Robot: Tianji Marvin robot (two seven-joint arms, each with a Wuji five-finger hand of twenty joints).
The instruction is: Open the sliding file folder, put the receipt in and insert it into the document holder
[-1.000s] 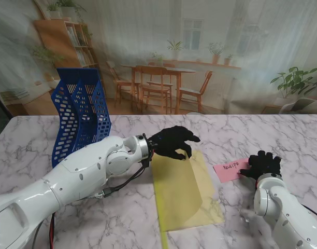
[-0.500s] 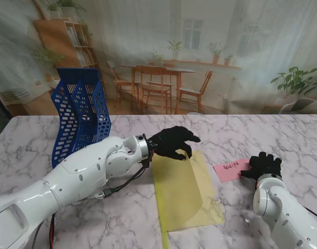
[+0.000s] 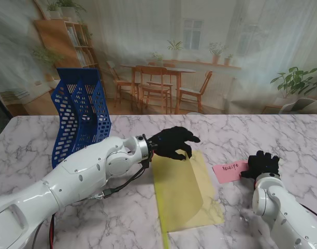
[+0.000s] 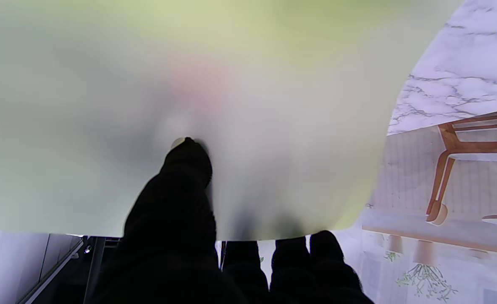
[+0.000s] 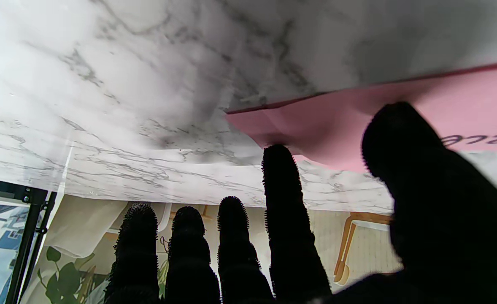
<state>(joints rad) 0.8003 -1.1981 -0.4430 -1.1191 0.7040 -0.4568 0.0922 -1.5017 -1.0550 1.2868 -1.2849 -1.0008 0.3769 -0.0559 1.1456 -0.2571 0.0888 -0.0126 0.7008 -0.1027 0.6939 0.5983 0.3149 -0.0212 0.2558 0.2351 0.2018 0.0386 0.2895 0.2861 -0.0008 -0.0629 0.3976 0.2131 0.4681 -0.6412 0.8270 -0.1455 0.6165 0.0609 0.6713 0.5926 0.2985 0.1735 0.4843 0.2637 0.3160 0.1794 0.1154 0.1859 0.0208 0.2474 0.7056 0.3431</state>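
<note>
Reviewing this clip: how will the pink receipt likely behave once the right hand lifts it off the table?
Probably floppy: the receipt is a thin sheet whose corner already bends up where a fingertip of the right hand meets it. It looks very light, so it may slide across the smooth marble table rather than lift. One edge gripped, the rest would likely droop.

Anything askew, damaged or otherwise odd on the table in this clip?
Nothing looks damaged or spilled. The yellow folder has its top sheet peeled up by the left hand, as the task needs. The pink receipt lies skewed, one corner bent up at the right hand. The blue document holder leans, apparently by design.
</note>
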